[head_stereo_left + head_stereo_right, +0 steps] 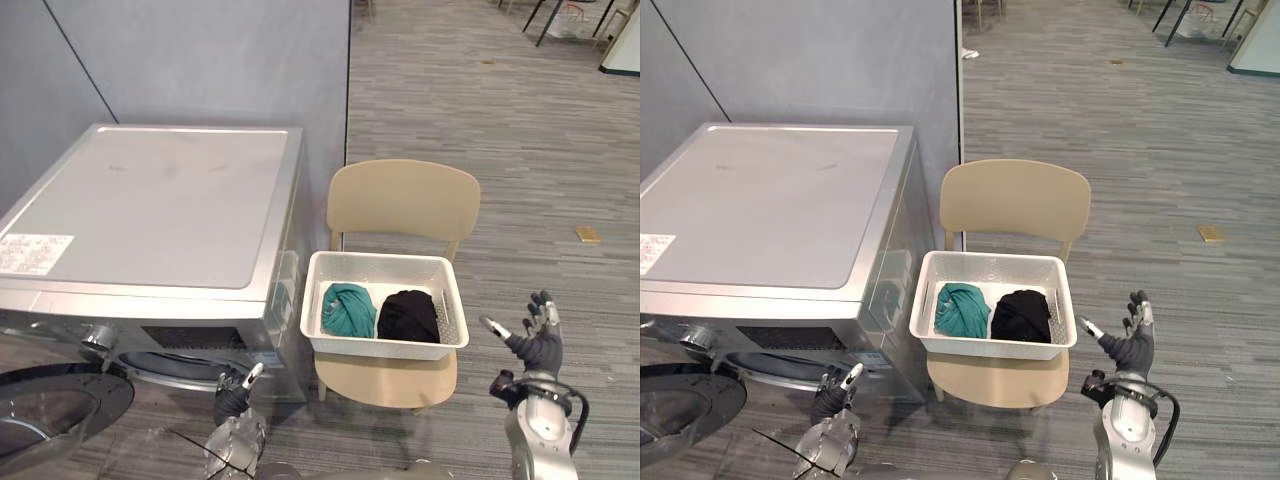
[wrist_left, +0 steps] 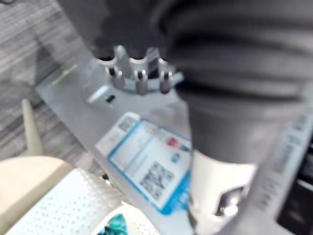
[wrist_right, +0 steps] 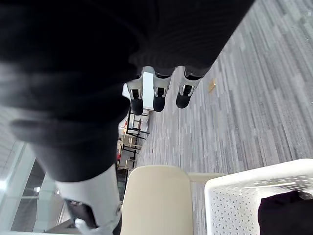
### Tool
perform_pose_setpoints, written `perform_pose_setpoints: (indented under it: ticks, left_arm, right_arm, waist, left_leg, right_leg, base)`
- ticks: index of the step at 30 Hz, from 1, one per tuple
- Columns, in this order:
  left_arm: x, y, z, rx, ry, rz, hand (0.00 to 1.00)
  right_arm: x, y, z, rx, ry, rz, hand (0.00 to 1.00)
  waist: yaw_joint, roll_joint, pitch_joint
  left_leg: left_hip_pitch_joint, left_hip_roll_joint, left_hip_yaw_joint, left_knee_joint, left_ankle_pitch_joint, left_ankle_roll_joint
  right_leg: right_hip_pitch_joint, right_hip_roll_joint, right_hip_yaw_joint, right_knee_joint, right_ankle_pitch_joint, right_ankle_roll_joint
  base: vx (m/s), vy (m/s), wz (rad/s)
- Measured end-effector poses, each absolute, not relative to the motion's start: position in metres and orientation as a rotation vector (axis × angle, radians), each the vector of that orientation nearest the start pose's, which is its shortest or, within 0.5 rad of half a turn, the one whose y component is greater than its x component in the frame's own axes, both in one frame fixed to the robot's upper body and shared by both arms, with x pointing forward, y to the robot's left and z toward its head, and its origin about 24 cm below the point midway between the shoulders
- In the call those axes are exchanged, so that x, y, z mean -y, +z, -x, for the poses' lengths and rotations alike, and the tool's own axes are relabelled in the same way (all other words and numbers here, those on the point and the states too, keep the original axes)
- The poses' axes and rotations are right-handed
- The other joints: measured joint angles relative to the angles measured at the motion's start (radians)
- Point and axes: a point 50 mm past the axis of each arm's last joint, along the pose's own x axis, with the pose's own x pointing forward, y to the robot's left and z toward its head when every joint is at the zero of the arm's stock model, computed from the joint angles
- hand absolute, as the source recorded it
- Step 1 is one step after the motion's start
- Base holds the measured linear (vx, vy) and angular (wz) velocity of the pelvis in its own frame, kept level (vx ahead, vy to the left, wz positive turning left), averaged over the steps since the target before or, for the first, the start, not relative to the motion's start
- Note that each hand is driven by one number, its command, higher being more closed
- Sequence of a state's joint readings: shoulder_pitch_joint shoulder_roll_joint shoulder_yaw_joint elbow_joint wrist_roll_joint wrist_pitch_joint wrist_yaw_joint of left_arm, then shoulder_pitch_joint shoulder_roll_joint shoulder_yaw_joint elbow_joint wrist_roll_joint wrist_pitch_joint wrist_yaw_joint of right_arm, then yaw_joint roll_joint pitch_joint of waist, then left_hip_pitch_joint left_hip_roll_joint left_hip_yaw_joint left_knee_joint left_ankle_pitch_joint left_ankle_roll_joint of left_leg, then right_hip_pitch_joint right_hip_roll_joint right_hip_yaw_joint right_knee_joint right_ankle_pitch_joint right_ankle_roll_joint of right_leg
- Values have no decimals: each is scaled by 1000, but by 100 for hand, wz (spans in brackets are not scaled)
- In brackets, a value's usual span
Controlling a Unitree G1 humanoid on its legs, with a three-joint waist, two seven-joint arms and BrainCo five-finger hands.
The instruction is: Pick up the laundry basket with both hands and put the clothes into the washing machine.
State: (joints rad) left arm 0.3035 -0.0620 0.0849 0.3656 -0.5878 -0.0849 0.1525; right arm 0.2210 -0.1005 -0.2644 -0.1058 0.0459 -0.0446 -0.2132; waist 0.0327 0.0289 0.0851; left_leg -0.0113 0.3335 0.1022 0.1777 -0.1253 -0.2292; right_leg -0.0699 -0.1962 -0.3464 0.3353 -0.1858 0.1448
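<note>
A white perforated laundry basket (image 1: 313, 305) rests on the seat of a beige chair (image 1: 404, 199). Inside lie a teal garment (image 1: 347, 308) and a black garment (image 1: 407, 316). The silver washing machine (image 1: 150, 205) stands left of the chair, its round door (image 1: 50, 405) swung open at the lower left. My right hand (image 1: 538, 343) hovers open to the right of the basket, fingers spread, apart from it. My left hand (image 1: 232, 395) sits low in front of the washer, left of the chair, fingers relaxed and empty. The basket's corner (image 3: 244, 193) and the black garment (image 3: 286, 215) show in the right wrist view.
A grey partition wall (image 1: 200, 60) stands behind the washer and chair. Grey striped carpet (image 1: 520, 150) stretches to the right, with a small tan object (image 1: 588, 234) lying on it. Dark furniture legs (image 1: 560, 15) show at the far back right.
</note>
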Motion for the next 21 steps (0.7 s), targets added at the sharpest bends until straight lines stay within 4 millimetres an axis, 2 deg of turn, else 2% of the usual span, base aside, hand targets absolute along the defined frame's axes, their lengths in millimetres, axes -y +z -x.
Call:
perform_pose_setpoints:
  ticks: [2, 4, 5, 6, 7, 8, 11, 13, 14, 16, 19, 21]
  left_arm:
    - [-174, -100, -133, -591, 507, 588, 0]
    - [-179, -110, -123, -651, 495, 547, 0]
    - [-182, -113, -121, -667, 495, 536, 0]
    - [-187, -118, -117, -697, 500, 511, 0]
    - [-188, -120, -116, -710, 500, 496, 0]
    - [-193, -124, -115, -736, 493, 456, 0]
    - [-203, -131, -111, -783, 493, 408, 0]
    - [-201, -138, -104, -827, 494, 399, 0]
    - [-200, -139, -103, -831, 500, 409, 0]
    - [-206, -137, -108, -818, 514, 399, 0]
    - [-212, -138, -112, -817, 523, 384, 0]
    - [-214, -142, -105, -851, 536, 373, 0]
  right_arm:
    - [258, 34, -207, -34, -482, 144, 0]
    - [258, 43, -239, -18, -371, 225, 0]
    - [258, 47, -248, -11, -337, 260, 0]
    - [257, 57, -269, 4, -265, 333, 0]
    - [256, 62, -279, 10, -226, 367, 0]
    - [249, 75, -301, 27, -144, 435, 0]
    - [234, 84, -327, 15, -9, 546, 0]
    - [225, 84, -335, -1, 56, 603, 0]
    - [221, 84, -338, -7, 82, 627, 0]
    - [210, 82, -345, -31, 165, 708, 0]
    - [209, 79, -351, -71, 202, 776, 0]
    - [207, 79, -357, -86, 207, 802, 0]
  waist:
    - [4, -17, 3]
    - [10, -41, 9]
    - [10, -42, 10]
    - [12, -39, 23]
    - [14, -36, 36]
    - [21, -33, 69]
    - [47, -25, 116]
    - [70, -22, 143]
    - [68, -22, 152]
    - [77, -21, 206]
    - [91, -25, 260]
    - [98, -28, 300]
  left_leg:
    - [-21, -10, -18, -6, 2, 0]
    - [-50, -30, -22, -6, 15, 9]
    - [-57, -36, -23, -6, 18, 11]
    - [-64, -44, -22, -5, 19, 13]
    - [-64, -46, -21, -5, 20, 14]
    - [-71, -53, -22, -5, 32, 20]
    - [-105, -55, -24, -8, 52, 24]
    - [-112, -58, -22, -21, 66, 24]
    - [-120, -59, -25, -22, 68, 24]
    - [-135, -62, -46, -22, 69, 24]
    - [-170, -84, -66, -22, 84, 34]
    - [-192, -91, -74, -20, 85, 34]
  right_leg:
    - [10, -1, -14, -44, 31, 6]
    - [16, -8, -18, -111, 77, 14]
    - [16, -11, -20, -126, 88, 16]
    - [18, -15, -21, -151, 106, 20]
    - [21, -15, -19, -159, 113, 21]
    - [16, -19, -14, -167, 124, 18]
    - [-17, -19, -11, -167, 135, 11]
    - [-35, -20, -8, -167, 148, 8]
    - [-40, -22, -9, -167, 148, 8]
    - [-53, -27, -18, -151, 148, 8]
    - [-83, -51, -36, -126, 149, 9]
    - [-111, -62, -37, -104, 149, 9]
  base:
    - [59, 104, 21]
    - [18, 117, 9]
    - [-4, 99, 4]
    - [-15, 73, -1]
    - [-74, 81, -3]
    - [-67, 47, -2]
    - [-102, 15, -2]
    - [-84, 12, -3]
    - [-63, 12, 7]
    - [-95, 28, 16]
    - [-118, 40, 17]
    - [-133, 37, 16]
